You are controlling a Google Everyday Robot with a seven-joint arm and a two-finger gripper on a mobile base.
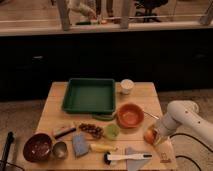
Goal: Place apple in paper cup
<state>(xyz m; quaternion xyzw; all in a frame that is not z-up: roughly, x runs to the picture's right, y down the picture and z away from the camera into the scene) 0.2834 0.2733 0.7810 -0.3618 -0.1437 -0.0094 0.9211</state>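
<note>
One arm: white robot arm (182, 114) reaches in from the right edge, elbow high, wrist angled down over the counter's front right corner.
Counter: wooden counter (54, 111) carries everything; crowded along the front row.
Green tray: green tray (90, 95) at back centre, looks empty inside.
Orange bowl: orange bowl (130, 115) right of centre, just in front of the tray's right corner.
Dark bowl: dark red bowl (37, 146) at front left, small metal cup (60, 149) just beside it on its right.
Green cup: small green cup (111, 131) near the orange bowl's front left.
Paper cup: paper cup (127, 86) upright at the back, just right of the tray; rim facing up, mouth unblocked.
Apple: apple (150, 135) at front right, just beyond the orange bowl's front right, right at the gripper tip.
Gripper: gripper (154, 136) low at the apple, touching or nearly so; cannot tell whether it grips the fruit or hangs loose beside it.
Step (judged): grasp or early lift stage; apple not yet in cup.
Next move needs: firm hold confirmed, lift clear, carry back-left past or over the orange bowl, centre over the cup rim, lower, let go.
Relation: apple and paper cup well apart, orange bowl between them.
</note>
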